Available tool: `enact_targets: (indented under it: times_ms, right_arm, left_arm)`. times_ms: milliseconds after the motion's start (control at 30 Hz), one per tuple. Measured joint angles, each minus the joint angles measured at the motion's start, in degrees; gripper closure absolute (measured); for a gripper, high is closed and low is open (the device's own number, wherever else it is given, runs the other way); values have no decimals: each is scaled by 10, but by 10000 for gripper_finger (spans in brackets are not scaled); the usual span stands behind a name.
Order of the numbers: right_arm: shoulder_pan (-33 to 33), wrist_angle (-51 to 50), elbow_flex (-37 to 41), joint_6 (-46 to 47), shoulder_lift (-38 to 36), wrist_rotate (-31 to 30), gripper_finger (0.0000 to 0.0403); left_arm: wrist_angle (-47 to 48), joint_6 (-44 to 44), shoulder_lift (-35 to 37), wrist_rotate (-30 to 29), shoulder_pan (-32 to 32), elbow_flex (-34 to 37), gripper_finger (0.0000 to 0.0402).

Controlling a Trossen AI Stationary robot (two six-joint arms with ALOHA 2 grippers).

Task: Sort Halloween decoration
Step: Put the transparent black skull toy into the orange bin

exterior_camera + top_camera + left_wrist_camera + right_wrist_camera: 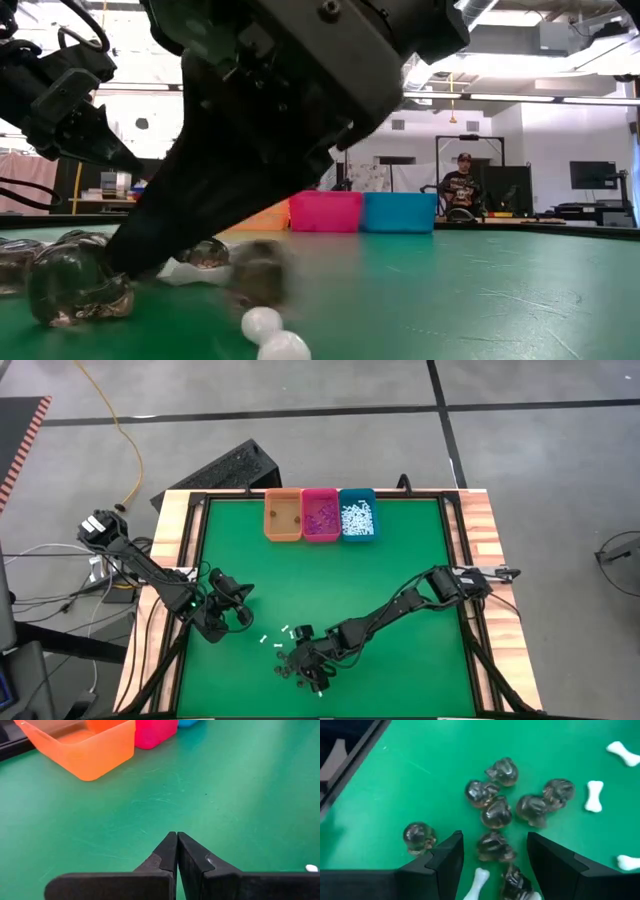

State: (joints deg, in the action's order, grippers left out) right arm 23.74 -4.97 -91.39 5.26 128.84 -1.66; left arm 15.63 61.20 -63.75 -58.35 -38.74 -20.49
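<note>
Surface (400,580): green mat inside a wooden frame. I see most of it bare, with the loose work bunched at the near edge, slightly left of centre.
Right arm: I have the right gripper (492,865) low over the near edge, jaws wide and holding nothing, straddling one dark skull (494,846) from the cluster.
Left arm: the left gripper (177,851) waits near the left edge, jaws shut and empty, pointing toward the bins.
Bins: orange bin (282,515), pink bin (320,514) and teal bin (357,514) sit in a row, side by side, at the far edge. Orange holds a few dark bits, pink purple bits, teal white ones.
Halloween decoration: dark skulls (510,800) clumped close, several touching; white bones (593,796) scattered beside them, one bone (479,881) lying between my open jaws.
Risk, double pick: I judge closing here could take the skull and that bone together, mixing the sort.
Risk, scatter: the rounded skulls may roll or squirt out, and the fingers could knock neighbours away.
In the way: neighbouring skulls crowd the target; the path to the bins looks clear.
Beyond: a person (461,180) sits in the room behind the far edge.
</note>
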Motion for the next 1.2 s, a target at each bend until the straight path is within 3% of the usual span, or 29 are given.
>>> enact_targets:
  times_ms: [300,867,1200]
  right_arm:
    - [-5,-2,5,8,-1,-28,193]
    - [-18,12,6,16,0,-37,319]
    - [-31,11,6,18,-1,-88,336]
  left_arm:
    - [0,1,0,-1,0,0,401]
    - [-1,1,0,-7,0,0,401]
    - [0,0,0,-10,0,0,401]
